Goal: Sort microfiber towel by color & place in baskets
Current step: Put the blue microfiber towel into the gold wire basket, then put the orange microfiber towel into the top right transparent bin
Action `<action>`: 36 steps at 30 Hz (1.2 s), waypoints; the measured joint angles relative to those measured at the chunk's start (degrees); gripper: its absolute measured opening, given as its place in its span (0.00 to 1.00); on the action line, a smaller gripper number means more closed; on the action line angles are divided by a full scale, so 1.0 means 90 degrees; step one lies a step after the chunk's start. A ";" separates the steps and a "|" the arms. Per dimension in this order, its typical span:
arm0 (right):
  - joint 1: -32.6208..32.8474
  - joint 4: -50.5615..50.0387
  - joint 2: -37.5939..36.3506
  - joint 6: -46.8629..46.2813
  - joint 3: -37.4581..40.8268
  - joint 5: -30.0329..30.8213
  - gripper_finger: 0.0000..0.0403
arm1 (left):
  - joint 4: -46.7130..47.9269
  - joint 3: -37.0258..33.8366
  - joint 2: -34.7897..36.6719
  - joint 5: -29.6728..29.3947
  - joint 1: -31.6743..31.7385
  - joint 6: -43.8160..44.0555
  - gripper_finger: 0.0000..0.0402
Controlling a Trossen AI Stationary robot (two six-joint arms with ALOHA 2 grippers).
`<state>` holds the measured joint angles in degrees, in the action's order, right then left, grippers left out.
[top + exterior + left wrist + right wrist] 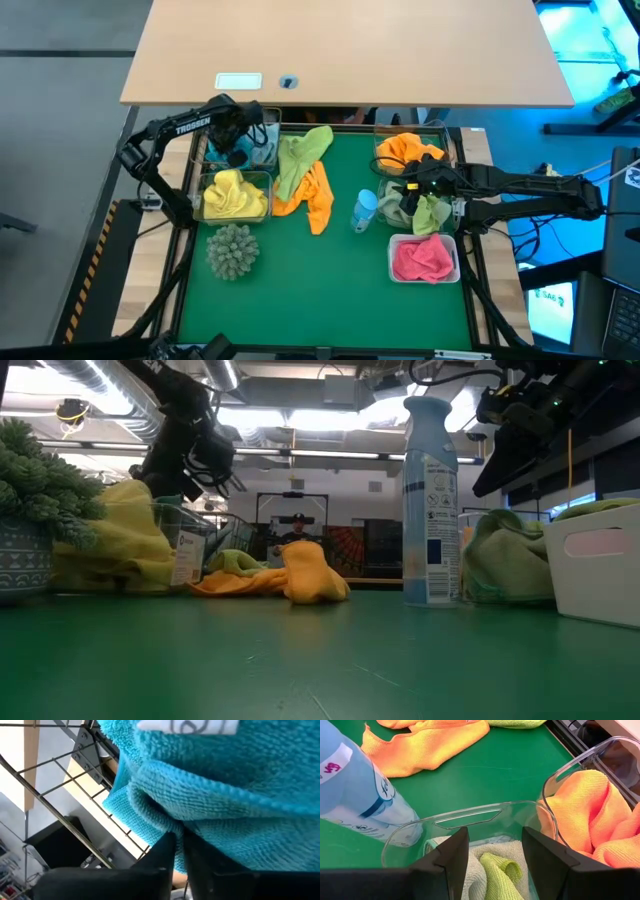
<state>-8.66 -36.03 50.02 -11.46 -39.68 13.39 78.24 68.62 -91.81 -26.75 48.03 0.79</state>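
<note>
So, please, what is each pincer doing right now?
Left pincer: nearly shut, blue towel against its fingers; grip unclear.
Right pincer: open, empty, over the green-towel basket.

The blue towel [225,795] is soft, fuzzy cloth with tiny loops and a smooth white tag. The orange towel [315,195] in the middle of the high view is soft, matt cloth too, and so is the light green towel [303,155] just above it. The basket [470,822] at the bottom of the right wrist view is clear, shiny plastic. The bottle [430,500] is smooth, glossy plastic with a paper label. The table mat [330,290] is flat, matt green. The potted plant at lower left looks spiky and rough. The desk [350,50] up top is smooth, pale wood.
</note>
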 joint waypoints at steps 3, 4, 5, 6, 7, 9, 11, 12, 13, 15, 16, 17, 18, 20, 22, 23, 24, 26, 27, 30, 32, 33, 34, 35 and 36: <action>0.0000 -0.0002 0.0000 0.0000 0.0000 0.0000 0.45 | 0.0000 0.0000 0.0000 -0.0004 0.0038 0.0025 0.16; 0.0001 -0.0001 -0.0001 0.0000 0.0000 -0.0001 0.45 | 0.0000 0.0000 0.0000 -0.0007 0.0039 0.0043 0.18; 0.0000 -0.0002 0.0000 0.0000 0.0000 0.0000 0.45 | 0.0000 0.0000 0.0000 -0.0007 0.0039 0.0057 0.21; 0.0002 -0.0002 0.0000 -0.0001 0.0000 -0.0002 0.45 | 0.0000 0.0000 0.0000 -0.0007 0.0039 0.0061 0.23; 0.0000 -0.0002 0.0000 0.0000 0.0000 0.0000 0.45 | 0.0005 0.0000 0.0000 -0.0007 0.0039 0.0061 0.26; 0.0000 -0.0002 -0.0001 0.0000 0.0000 -0.0001 0.45 | 0.0007 0.0000 0.0000 -0.0007 0.0039 0.0061 0.30; 0.0000 -0.0002 0.0000 0.0000 0.0000 0.0000 0.45 | 0.0007 0.0000 0.0000 -0.0007 0.0039 0.0079 0.32; 0.0002 -0.0002 0.0000 0.0000 0.0000 0.0000 0.45 | 0.0012 0.0009 0.0000 -0.0007 0.0039 0.0178 0.33; 0.0002 -0.0002 0.0000 0.0000 0.0000 0.0000 0.45 | 0.0021 0.0041 0.0000 -0.0004 0.0039 0.0253 0.33; 0.0000 -0.0002 0.0000 -0.0001 0.0000 0.0000 0.45 | 0.0034 0.0172 0.0000 -0.0005 0.0039 0.0341 0.33; 0.0002 -0.0002 0.0000 -0.0002 0.0000 0.0000 0.45 | 0.0057 0.0259 0.0000 -0.0005 0.0039 0.0347 0.33; 0.0000 -0.0002 0.0000 -0.0002 0.0000 0.0000 0.45 | 0.0088 0.0346 0.0000 -0.0007 0.0037 0.0348 0.33; 0.0001 -0.0002 0.0000 0.0000 0.0000 0.0000 0.45 | 0.0102 0.0443 0.0000 -0.0004 0.0038 0.0346 0.33; 0.0002 -0.0002 0.0000 -0.0002 0.0000 0.0000 0.45 | 0.0100 0.0670 0.0000 -0.0006 0.0036 0.0359 0.33; 0.0000 -0.0002 0.0000 0.0000 0.0000 0.0000 0.45 | 0.0135 0.0912 0.0000 -0.0004 0.0036 0.0372 0.33; 0.0000 -0.0002 0.0000 -0.0001 0.0000 0.0000 0.45 | 0.0147 0.1036 0.0000 -0.0002 0.0032 0.0372 0.33; 0.0002 -0.0003 -0.0001 -0.0002 0.0000 -0.0001 0.45 | 0.0166 0.1165 0.0000 -0.0002 0.0023 0.0372 0.33; 0.0002 -0.0002 0.0000 -0.0001 0.0000 0.0000 0.45 | 0.0267 0.1436 0.0000 -0.0001 0.0016 0.0389 0.33; 0.0002 -0.0003 0.0000 0.0000 0.0000 0.0000 0.45 | 0.0314 0.1572 0.0000 0.0013 0.0011 0.0399 0.33; 0.0000 -0.0005 0.0000 0.0000 0.0000 0.0000 0.45 | 0.0387 0.1990 0.0000 0.0104 -0.0063 0.0401 0.33; 0.0002 -0.0005 -0.0001 -0.0001 0.0000 -0.0002 0.45 | 0.0378 0.2277 0.0000 0.0124 -0.0172 0.0408 0.33; 0.0002 -0.0005 0.0000 -0.0001 0.0000 -0.0002 0.45 | 0.0366 0.2413 0.0000 0.0127 -0.0245 0.0407 0.33; 0.0002 -0.0005 0.0000 -0.0002 0.0000 0.0000 0.45 | 0.0355 0.2542 0.0000 0.0127 -0.0327 0.0404 0.33; 0.0002 -0.0004 0.0000 -0.0001 0.0000 0.0000 0.45 | 0.0320 0.2664 0.0000 0.0126 -0.0416 0.0402 0.33; 0.0002 -0.0005 -0.0001 0.0000 0.0000 -0.0002 0.45 | 0.0256 0.2759 0.0000 0.0126 -0.0524 0.0403 0.33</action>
<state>-8.64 -36.07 50.01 -11.46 -39.68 13.37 80.55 93.45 -91.81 -25.62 43.32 4.42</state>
